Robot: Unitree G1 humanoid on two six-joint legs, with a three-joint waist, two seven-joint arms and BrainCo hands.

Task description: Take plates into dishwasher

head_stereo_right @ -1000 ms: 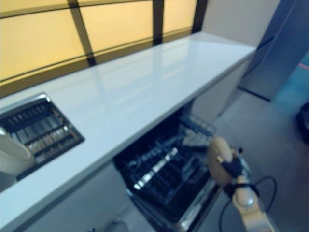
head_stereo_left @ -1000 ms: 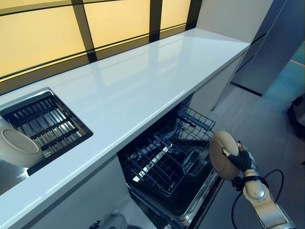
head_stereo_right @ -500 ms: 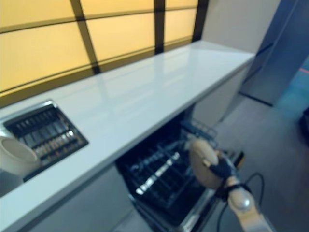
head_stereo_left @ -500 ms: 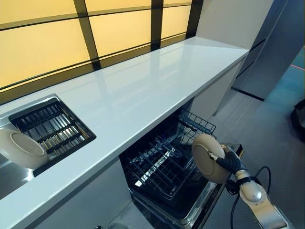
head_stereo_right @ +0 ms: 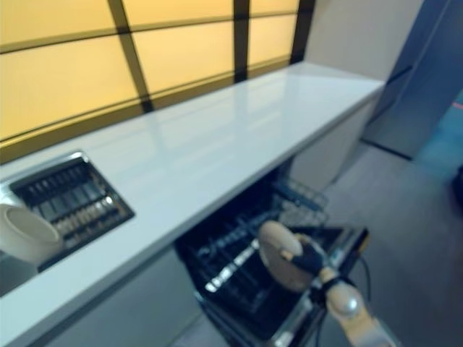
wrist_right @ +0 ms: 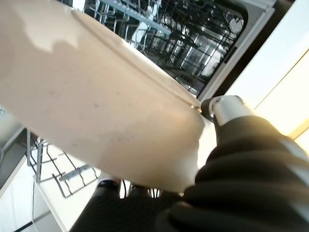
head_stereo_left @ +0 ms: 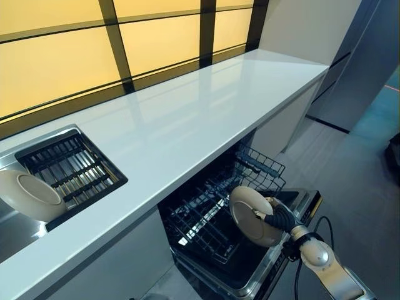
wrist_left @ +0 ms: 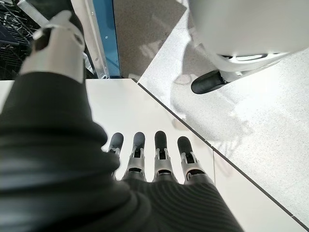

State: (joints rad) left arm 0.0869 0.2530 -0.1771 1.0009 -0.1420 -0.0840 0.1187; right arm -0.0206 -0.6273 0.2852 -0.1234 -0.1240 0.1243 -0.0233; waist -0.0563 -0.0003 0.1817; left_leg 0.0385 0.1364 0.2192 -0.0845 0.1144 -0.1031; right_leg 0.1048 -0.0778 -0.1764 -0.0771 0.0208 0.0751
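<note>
My right hand (head_stereo_left: pixel 279 220) is shut on the rim of a cream plate (head_stereo_left: pixel 251 215), held on edge over the pulled-out black wire rack (head_stereo_left: pixel 209 206) of the open dishwasher (head_stereo_left: pixel 294 206). In the right wrist view the plate (wrist_right: pixel 91 96) fills the frame, with the rack (wrist_right: pixel 188 38) past it. A second cream plate (head_stereo_left: pixel 28 195) leans at the left end of the sink drainer (head_stereo_left: pixel 72 167). My left hand (wrist_left: pixel 154 154) hangs low over the floor with straight fingers and holds nothing.
The long white counter (head_stereo_left: pixel 200 106) runs above the dishwasher, under amber window panels. A dark tall cabinet (head_stereo_left: pixel 369 62) stands at the far right. Grey floor (head_stereo_left: pixel 350 162) lies beyond the open door.
My right hand has carried the plate leftward, from beside the door to over the rack. The camera has shifted slightly.
</note>
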